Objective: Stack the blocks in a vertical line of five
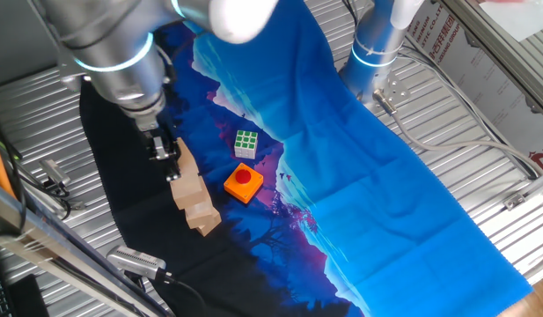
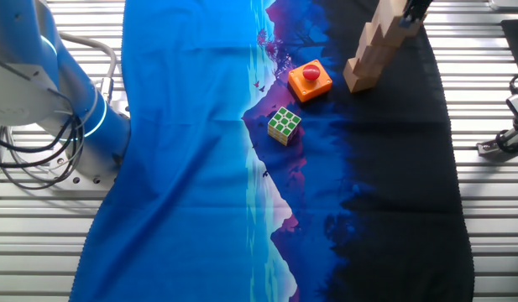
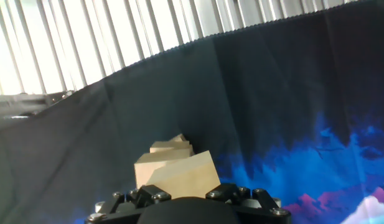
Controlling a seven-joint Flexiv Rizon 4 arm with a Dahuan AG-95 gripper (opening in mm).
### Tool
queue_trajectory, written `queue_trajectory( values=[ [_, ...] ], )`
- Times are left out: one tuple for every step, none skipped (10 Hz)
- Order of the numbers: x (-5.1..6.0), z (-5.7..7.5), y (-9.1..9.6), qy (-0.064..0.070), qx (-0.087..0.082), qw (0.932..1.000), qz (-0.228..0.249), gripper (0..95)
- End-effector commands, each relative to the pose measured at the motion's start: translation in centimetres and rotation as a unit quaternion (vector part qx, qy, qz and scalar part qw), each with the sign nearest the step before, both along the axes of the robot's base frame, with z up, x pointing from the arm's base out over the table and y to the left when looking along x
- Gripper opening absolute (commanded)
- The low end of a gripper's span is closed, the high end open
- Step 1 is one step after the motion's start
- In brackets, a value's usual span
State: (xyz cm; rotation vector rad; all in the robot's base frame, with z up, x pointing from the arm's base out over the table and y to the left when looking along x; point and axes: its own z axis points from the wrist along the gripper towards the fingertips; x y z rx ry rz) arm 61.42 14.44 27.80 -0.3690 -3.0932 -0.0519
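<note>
Several light-tan wooden blocks (image 1: 194, 198) stand in a stack on the black part of the cloth; in the other fixed view the blocks (image 2: 372, 54) rise towards the top edge in slightly offset steps. My gripper (image 1: 170, 165) is at the top of the stack, open at the top block (image 3: 176, 176). In the hand view that block fills the space between the jaws, and lower blocks (image 3: 170, 147) show just beyond it. In the other fixed view the gripper (image 2: 408, 10) is mostly cut off by the top edge.
A green-and-white puzzle cube (image 1: 246, 143) and a flat orange block with a red button (image 1: 243, 182) lie right of the stack. The blue-and-black cloth (image 1: 377, 176) covers the ribbed metal table (image 1: 42, 114). A second arm's base (image 1: 375, 48) stands at the back.
</note>
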Motion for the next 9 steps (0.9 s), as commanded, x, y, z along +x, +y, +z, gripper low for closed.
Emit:
queue_trajectory(
  values=[
    [0.28, 0.71, 0.22, 0.012, -0.002, 0.9999, 0.001, 0.0],
    [0.28, 1.01, 0.28, 0.013, -0.003, 0.9999, 0.001, 0.0],
    [0.28, 1.04, 0.28, 0.013, -0.002, 0.9999, 0.001, 0.0],
    [0.28, 1.08, 0.29, 0.013, -0.004, 0.9999, 0.001, 0.0],
    [0.29, 1.15, 0.28, 0.014, -0.007, 0.9999, 0.002, 0.0],
    [0.3, 1.19, 0.27, 0.015, -0.007, 0.9999, 0.004, 0.0],
    [0.3, 1.19, 0.27, 0.015, -0.017, 0.9992, 0.032, 0.0],
    [0.3, 1.19, 0.27, 0.021, -0.028, 0.9967, 0.073, 0.0],
    [0.3, 1.19, 0.27, 0.042, -0.073, 0.9773, 0.194, 0.0]
  ],
)
